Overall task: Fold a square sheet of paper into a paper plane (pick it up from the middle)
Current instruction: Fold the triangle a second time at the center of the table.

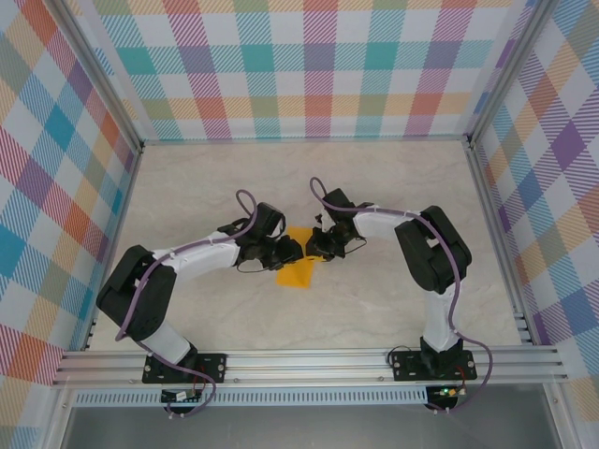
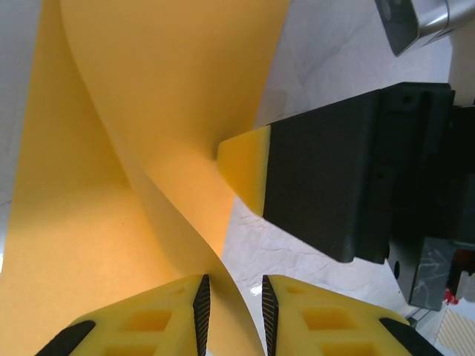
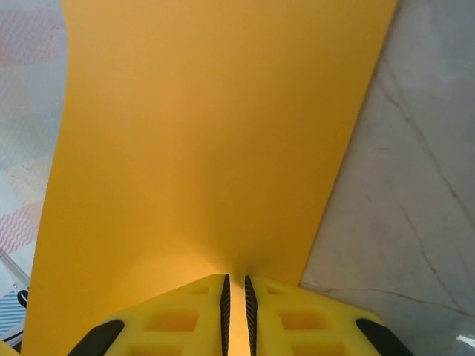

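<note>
Right gripper (image 3: 236, 288) at bottom centre, slightly parted over the square sheet of paper (image 3: 215, 133), holding still low over the table; left gripper (image 2: 236, 297) slightly parted astride curl, hold unclear.

The square sheet of paper (image 3: 208, 148) is matt, smooth; the table (image 3: 415, 185) marbled, slightly glossy.

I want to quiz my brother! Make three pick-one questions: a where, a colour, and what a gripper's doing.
1. Where is the square sheet of paper? A) between the left gripper and the right gripper B) on a shelf C) in a box
2. Its colour? A) blue B) orange-yellow C) green
3. The right gripper is: A) wide open B) holding a cup C) slightly parted over the paper
Answers: 1A, the top view shows it between them; 2B, orange-yellow in every view; 3C, its wrist view shows it slightly parted over the sheet.
</note>
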### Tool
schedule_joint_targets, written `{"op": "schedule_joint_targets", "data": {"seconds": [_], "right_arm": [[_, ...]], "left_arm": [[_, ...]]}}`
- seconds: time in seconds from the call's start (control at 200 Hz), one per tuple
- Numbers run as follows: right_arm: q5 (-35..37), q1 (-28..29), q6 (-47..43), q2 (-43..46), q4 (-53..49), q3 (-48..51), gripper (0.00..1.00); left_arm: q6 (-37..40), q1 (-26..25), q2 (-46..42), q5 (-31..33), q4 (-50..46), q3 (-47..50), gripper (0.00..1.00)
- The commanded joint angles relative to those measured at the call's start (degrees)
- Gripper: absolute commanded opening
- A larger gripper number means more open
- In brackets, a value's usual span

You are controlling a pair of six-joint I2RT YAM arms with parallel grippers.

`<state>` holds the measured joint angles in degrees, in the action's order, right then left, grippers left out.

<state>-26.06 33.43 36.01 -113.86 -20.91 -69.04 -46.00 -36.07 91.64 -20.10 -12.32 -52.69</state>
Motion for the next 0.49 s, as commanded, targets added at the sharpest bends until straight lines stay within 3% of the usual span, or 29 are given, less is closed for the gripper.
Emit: {"op": "schedule_joint_targets", "data": {"seconds": [0.0, 0.185, 0.36, 0.49], "right_arm": [[0.58, -0.07, 0.55, -0.75, -1.26, -0.6, 0.16], [0.2, -1.06, 2.31, 4.9, 1.66, 1.39, 0.21], [1.98, -1.95, 2.66, 8.6, 0.51, 3.73, 0.33], [3.71, -2.53, 3.23, 11.16, 0.54, 6.69, 0.34]], "left_arm": [[-0.94, 0.48, 1.89, -0.26, 3.71, 0.93, 0.28], [-0.5, 0.48, 2.37, 0.45, 4.19, 1.66, 0.29], [-0.45, 0.48, 2.55, 0.72, 4.84, 1.99, 0.4], [-0.57, 0.48, 3.5, 0.42, 5.74, 2.01, 0.44]]}}
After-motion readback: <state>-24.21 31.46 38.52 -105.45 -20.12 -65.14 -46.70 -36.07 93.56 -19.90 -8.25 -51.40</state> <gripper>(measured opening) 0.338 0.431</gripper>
